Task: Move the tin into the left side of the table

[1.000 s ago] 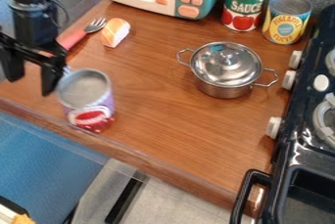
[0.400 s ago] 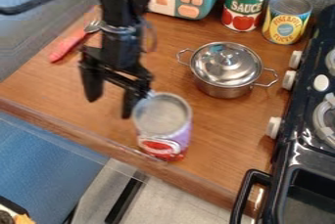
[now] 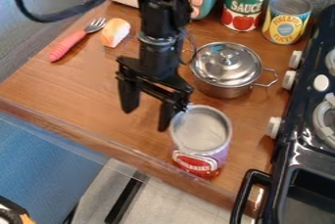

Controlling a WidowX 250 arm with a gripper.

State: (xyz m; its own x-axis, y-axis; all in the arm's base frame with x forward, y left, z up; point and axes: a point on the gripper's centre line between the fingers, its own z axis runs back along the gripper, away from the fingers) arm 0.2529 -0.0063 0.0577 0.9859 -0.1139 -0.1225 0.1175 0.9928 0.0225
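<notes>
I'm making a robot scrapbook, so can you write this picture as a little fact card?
gripper: open, beside the purple tin
tin's spot: near the front edge of the counter
pot: silver, lid on
fork: pink handle, near the bread
back: red tin, yellow tin
right side: stove

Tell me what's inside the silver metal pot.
A round, shiny metal lid covers the silver metal pot, so whatever is inside, if anything, cannot be seen.

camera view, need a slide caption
Open black gripper beside a red-and-purple tin on a wooden counter, lidded pot nearby
</notes>
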